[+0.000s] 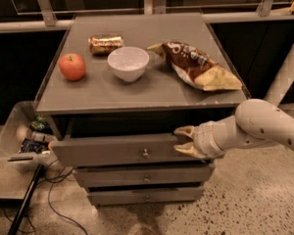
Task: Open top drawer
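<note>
Grey-brown top drawer (112, 152) sits just under the table (103, 89) slab, its front already proud of the two lower fronts (112, 175). Pincer (178, 141) is at its right end, fingers closed and not spread, one by the top edge, one lower on the face. The front runs left to right, and the knob (145, 152) lies left of the pincer. Your pull likely goes straight toward the camera.

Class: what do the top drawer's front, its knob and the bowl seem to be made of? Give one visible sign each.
The top drawer front: likely painted wood or laminate; flat, matte grey-brown. Its knob: probably metal; small bright glint. The bowl: likely ceramic or plastic; smooth plain white. The tool sits at the drawer's right end.
</note>
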`<control>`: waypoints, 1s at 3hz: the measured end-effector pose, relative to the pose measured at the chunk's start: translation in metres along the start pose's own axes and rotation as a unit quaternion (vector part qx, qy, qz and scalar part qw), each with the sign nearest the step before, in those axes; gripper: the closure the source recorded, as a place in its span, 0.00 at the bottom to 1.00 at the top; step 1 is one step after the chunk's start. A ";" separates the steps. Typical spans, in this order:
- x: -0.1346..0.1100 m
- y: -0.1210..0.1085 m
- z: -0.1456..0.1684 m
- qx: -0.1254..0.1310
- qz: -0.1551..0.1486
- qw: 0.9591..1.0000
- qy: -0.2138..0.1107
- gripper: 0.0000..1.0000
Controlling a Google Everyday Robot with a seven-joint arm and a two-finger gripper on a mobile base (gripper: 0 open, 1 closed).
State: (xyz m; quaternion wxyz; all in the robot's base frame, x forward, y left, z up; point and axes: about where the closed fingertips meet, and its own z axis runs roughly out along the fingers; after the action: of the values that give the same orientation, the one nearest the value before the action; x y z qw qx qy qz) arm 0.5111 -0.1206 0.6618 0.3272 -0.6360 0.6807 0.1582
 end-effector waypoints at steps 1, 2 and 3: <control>-0.002 -0.003 -0.002 0.000 0.000 1.000 0.000 1.00; -0.004 -0.004 -0.005 0.000 0.000 1.000 0.000 1.00; -0.002 0.001 -0.007 0.001 0.002 1.000 0.000 1.00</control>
State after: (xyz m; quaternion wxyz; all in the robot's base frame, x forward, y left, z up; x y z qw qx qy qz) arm 0.5081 -0.1231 0.6683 0.3279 -0.6339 0.6824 0.1581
